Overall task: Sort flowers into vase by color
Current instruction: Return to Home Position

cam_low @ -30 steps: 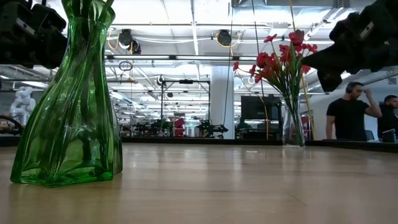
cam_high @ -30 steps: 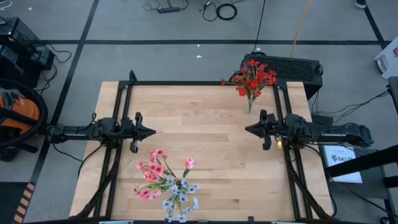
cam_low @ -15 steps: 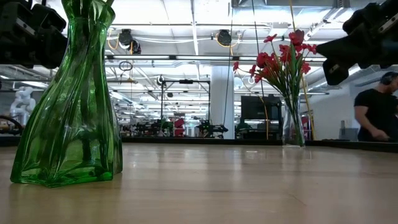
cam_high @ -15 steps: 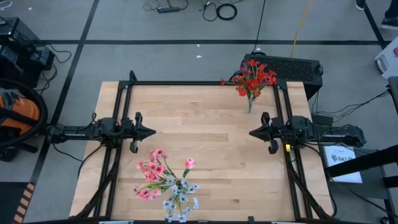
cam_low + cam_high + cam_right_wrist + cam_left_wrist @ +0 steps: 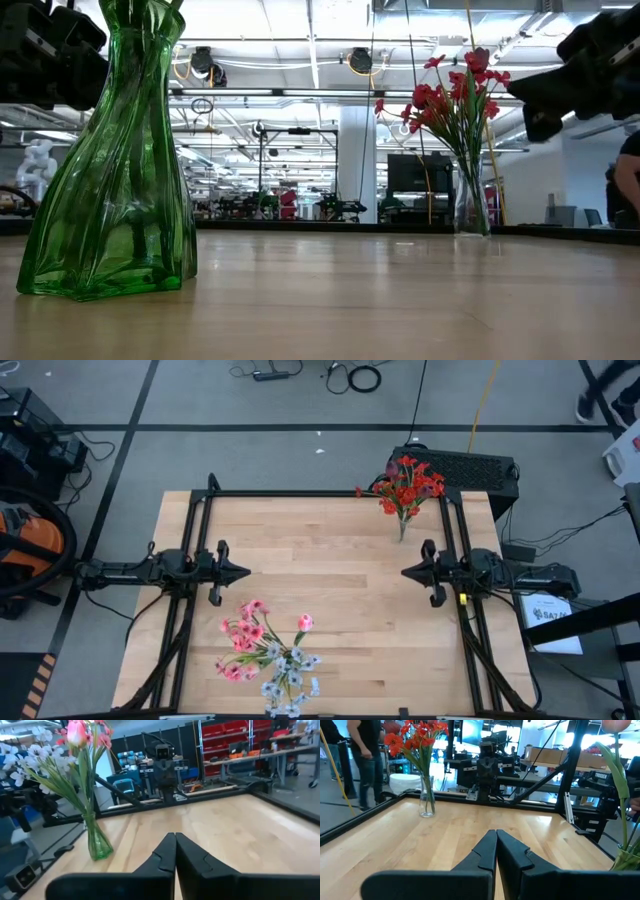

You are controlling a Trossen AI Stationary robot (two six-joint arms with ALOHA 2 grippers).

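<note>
The left gripper (image 5: 243, 572) hangs over the left side of the light wooden table (image 5: 320, 550) and points in toward the centre. Its two dark fingers (image 5: 487, 847) are pressed together tip to tip with nothing between them. The right gripper (image 5: 405, 573) mirrors it on the right side, facing the left one and well apart from it. Its fingers (image 5: 167, 851) are also fully closed and empty. In the low view both arms sit clear above the tabletop.

The bright red flower clusters (image 5: 405, 485) stand upright in a narrow clear glass vase (image 5: 470, 208) at the table's far right corner, near the right arm. The pink sprays (image 5: 243, 635), a single pink bud (image 5: 305, 622) and the whitish-grey sprigs (image 5: 290, 685) share a twisted green glass vase (image 5: 110, 180). It stands at the near edge, left of centre, closer to the left arm. Pink fans out toward the left side, and the whitish-grey sits at the edge nearest the low camera. The stems lean outward from the vase mouth. The two vases are well apart, on opposite corners of the work area.

A person in a dark top (image 5: 367, 755) stands beyond the table's far edge, seen in the left wrist view.
</note>
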